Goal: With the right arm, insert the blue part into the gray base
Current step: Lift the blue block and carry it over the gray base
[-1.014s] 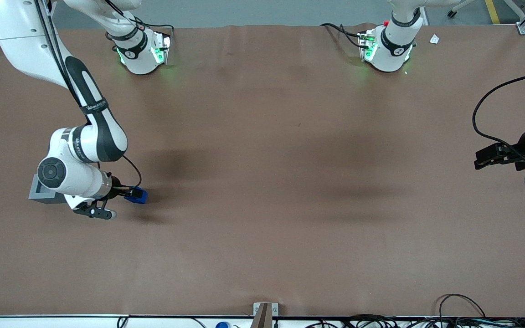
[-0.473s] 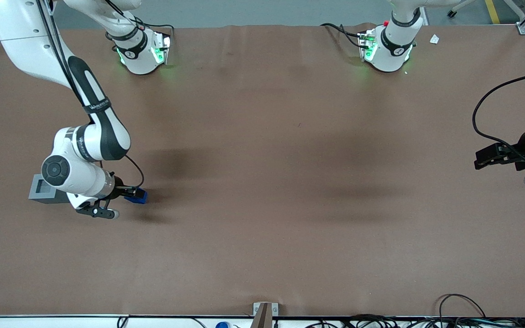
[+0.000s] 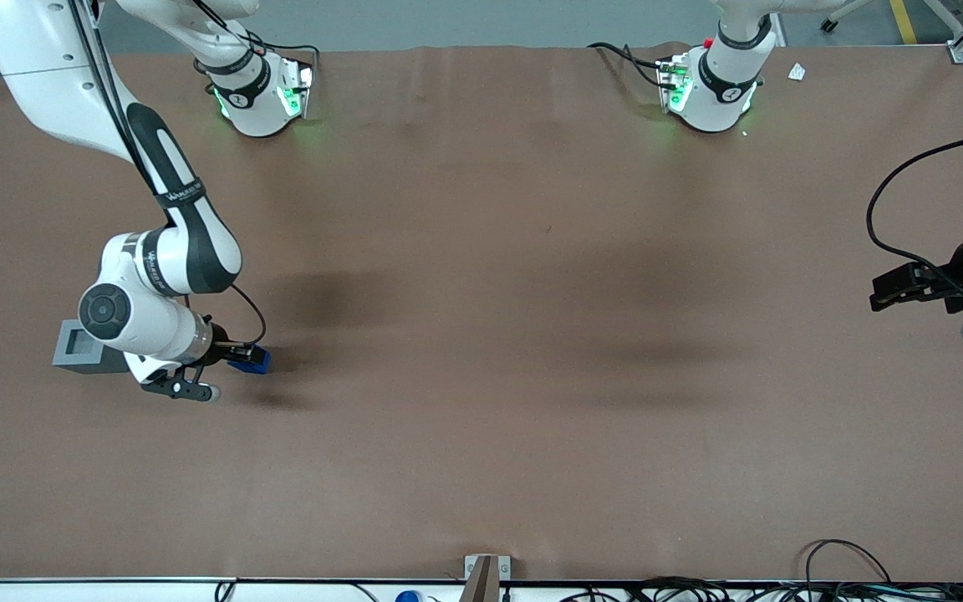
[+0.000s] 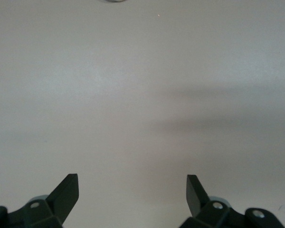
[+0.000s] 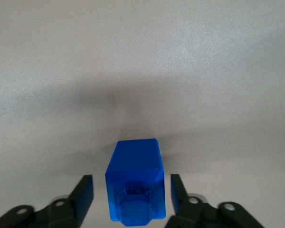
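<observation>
The blue part lies on the brown table with its stepped knob end toward my wrist; it also shows in the right wrist view. My right gripper is down at the table with its fingers on either side of the blue part. A small gap shows on each side, so the gripper is open around it. The gray base stands on the table beside my wrist, toward the working arm's end, its square recess showing and one edge hidden by the wrist.
The two arm bases stand at the table's edge farthest from the front camera. The parked arm's gripper with black cables is at the other end. A small bracket sits at the nearest edge.
My wrist has shifted slightly off the gray base, uncovering its recess. The gripper and blue part stay in the same spot.
</observation>
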You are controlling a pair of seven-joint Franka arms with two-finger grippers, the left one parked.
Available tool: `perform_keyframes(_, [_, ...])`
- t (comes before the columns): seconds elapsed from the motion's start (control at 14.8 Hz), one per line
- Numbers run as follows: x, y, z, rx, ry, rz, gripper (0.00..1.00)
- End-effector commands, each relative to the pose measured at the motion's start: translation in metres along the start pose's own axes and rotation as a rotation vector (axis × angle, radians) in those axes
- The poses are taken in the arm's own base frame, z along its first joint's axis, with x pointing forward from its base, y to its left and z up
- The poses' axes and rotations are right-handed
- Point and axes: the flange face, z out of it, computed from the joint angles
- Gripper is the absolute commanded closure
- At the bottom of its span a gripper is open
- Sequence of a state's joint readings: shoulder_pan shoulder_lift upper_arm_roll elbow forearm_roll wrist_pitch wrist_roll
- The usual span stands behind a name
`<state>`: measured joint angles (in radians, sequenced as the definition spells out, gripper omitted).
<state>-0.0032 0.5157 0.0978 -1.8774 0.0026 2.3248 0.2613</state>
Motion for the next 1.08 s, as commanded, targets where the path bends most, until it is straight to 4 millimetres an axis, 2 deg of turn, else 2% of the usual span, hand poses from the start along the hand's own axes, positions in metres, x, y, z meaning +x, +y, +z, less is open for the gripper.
perform_keyframes(0.0, [-0.008,0.000,-0.006,-0.005,0.011,0.001,0.43])
perform_keyframes(0.27, [-0.008,0.000,-0.004,-0.005,0.008,0.003,0.84])
perform_keyframes(0.41, [-0.006,0.002,-0.008,-0.006,0.005,0.004,0.95])
perform_keyframes(0.54, [-0.001,0.006,-0.026,-0.010,-0.003,0.002,0.99])
perform_keyframes(0.61, [0.002,0.008,-0.048,-0.017,-0.018,-0.002,0.99])
perform_keyframes(0.81, [0.008,0.039,-0.106,-0.025,-0.059,-0.029,1.00])
perform_keyframes(1.01, [-0.002,0.064,-0.149,-0.028,-0.064,-0.066,1.00])
